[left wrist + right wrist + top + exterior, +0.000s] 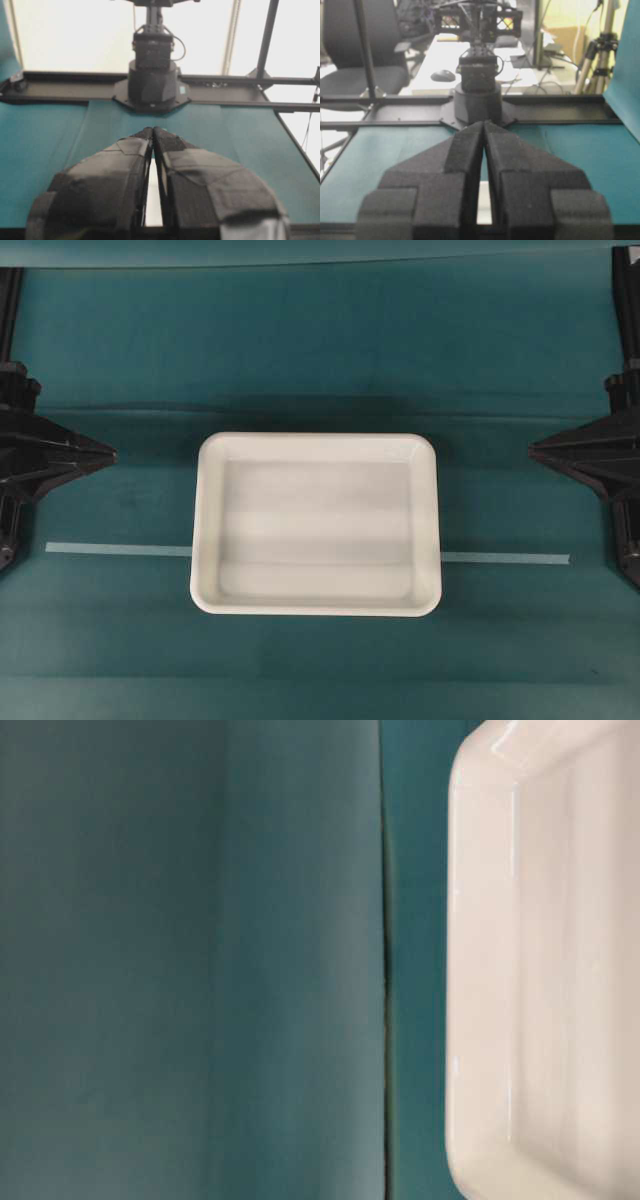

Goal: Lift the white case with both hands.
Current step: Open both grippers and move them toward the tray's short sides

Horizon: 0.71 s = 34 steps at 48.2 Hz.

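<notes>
The white case [316, 524] lies flat at the middle of the teal table [120, 640], over a pale tape strip [118, 550]. The left hand [108, 453] and right hand [534, 450] wait at opposite table edges, both closed, empty, well apart from it.

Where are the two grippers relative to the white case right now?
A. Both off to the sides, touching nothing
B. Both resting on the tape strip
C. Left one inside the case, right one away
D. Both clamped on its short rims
A: in the overhead view the left gripper and right gripper sit at the frame edges with bare green table between them and the white case, jaws shut and empty.
</notes>
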### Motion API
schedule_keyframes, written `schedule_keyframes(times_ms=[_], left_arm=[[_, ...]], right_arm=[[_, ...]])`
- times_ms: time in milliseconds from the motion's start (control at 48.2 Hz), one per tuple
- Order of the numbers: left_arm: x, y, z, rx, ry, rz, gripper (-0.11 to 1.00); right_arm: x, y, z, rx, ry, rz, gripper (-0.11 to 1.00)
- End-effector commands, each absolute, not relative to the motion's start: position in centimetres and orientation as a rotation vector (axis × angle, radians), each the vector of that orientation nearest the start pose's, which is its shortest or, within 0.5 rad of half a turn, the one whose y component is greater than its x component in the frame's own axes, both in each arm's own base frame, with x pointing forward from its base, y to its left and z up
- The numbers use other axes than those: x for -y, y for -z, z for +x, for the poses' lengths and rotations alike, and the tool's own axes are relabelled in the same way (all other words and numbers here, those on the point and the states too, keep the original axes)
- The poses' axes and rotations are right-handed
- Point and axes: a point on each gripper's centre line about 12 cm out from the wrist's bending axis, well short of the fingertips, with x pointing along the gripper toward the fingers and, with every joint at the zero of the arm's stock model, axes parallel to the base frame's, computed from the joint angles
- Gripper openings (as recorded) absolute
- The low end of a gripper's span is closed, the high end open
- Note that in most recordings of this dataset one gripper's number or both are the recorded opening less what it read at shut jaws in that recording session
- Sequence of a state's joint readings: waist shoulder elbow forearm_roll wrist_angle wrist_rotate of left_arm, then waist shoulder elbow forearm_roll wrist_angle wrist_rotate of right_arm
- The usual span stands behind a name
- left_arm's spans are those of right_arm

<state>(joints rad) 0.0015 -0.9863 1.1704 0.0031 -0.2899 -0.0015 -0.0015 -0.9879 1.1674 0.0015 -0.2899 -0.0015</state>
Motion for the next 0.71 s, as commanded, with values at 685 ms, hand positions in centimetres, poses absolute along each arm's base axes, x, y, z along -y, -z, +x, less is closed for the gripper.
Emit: schedule_keyframes(times_ms=[685], left_arm=[[1.2, -29.2, 22.5, -0.124, -0.002, -0.973, -0.03]], right_arm=[[0.0, -26.9, 20.9, -0.240, 0.119, 1.006, 0.00]])
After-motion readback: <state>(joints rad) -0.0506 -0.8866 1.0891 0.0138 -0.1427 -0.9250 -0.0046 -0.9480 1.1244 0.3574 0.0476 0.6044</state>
